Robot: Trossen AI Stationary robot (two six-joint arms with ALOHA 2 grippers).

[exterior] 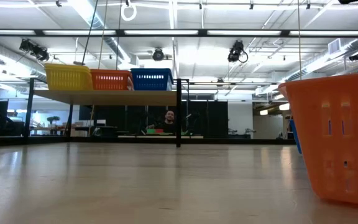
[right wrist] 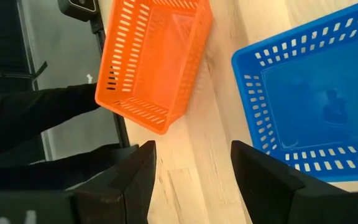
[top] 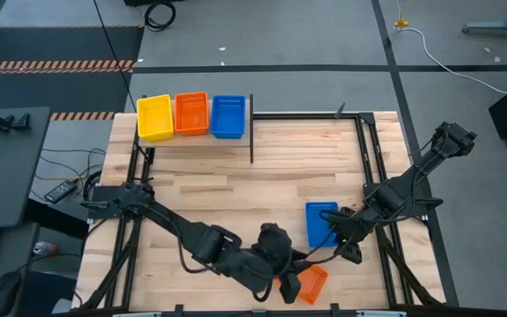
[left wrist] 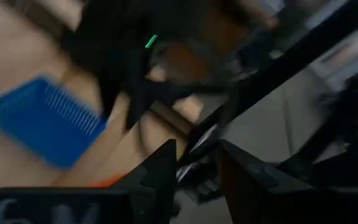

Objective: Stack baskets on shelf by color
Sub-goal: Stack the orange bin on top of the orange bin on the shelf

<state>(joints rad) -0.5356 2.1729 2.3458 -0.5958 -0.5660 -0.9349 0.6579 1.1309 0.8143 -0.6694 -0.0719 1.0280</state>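
Note:
On the shelf (exterior: 104, 96) at the table's far left stand a yellow basket (top: 154, 116), an orange basket (top: 192, 114) and a blue basket (top: 228, 115), side by side. Another blue basket (top: 321, 222) lies flat on the tabletop right of centre. Another orange basket (top: 310, 283) sits skewed at the near edge and fills the low view's right side (exterior: 334, 140). My left gripper (top: 286, 283) is over this basket, with a gap between its fingers (left wrist: 194, 171). My right gripper (top: 346, 249) hovers open above bare wood (right wrist: 194, 168) between the orange basket (right wrist: 157, 59) and the blue one (right wrist: 316, 99). My left gripper reaches over the orange basket from the table's left. A strip of orange (left wrist: 104, 182) shows beside one finger, not between the two. I cannot tell whether the fingers touch the basket.
The black frame rails (top: 372, 158) run along the table's right side and far edge, and a black shelf post (top: 252, 145) stands mid-table. Bare wood lies between the shelf and the loose baskets. A person sits far behind the table (exterior: 169, 118).

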